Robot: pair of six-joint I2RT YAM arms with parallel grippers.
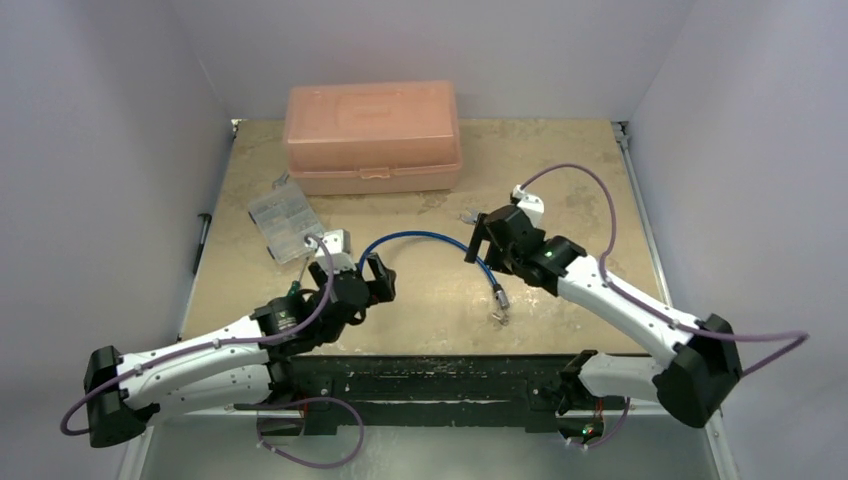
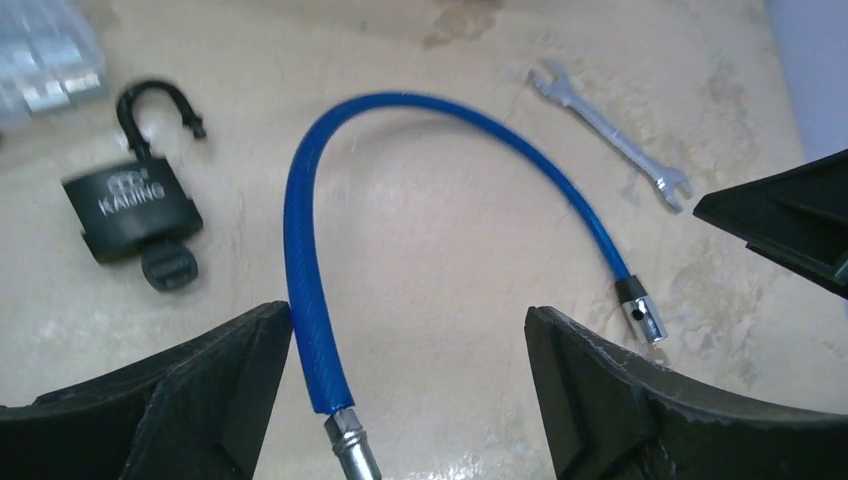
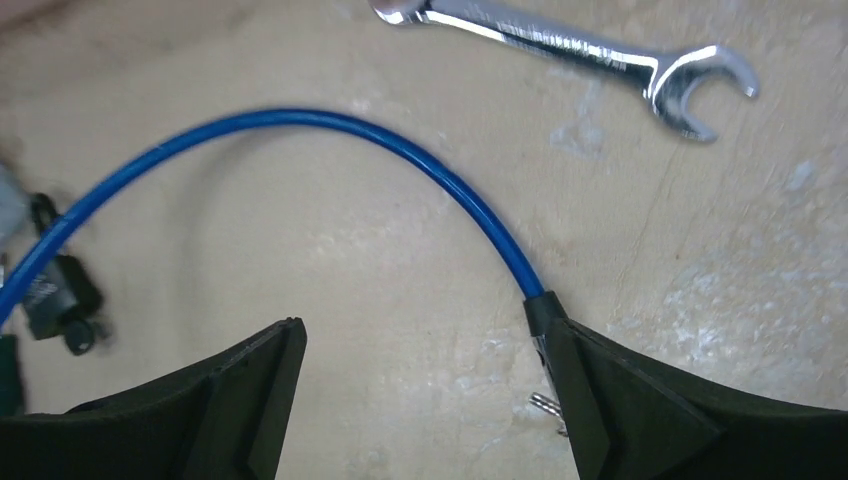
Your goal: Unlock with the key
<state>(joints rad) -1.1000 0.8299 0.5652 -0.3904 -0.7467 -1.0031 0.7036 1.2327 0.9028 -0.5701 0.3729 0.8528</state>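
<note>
Left wrist shows you the key (image 2: 168,266) against the padlock (image 2: 135,212); your left gripper (image 2: 408,318) and right gripper (image 3: 425,328) both gape, empty.

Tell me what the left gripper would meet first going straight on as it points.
Probably the cable, lying between the left gripper's open jaws near one side; past it, bare table. Depth is unclear.

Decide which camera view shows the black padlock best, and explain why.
Left wrist view: the padlock is sharp, shackle open, lettering readable, the key at its base. The right wrist view shows it small and blurred; the top view does not show it clearly.
</note>
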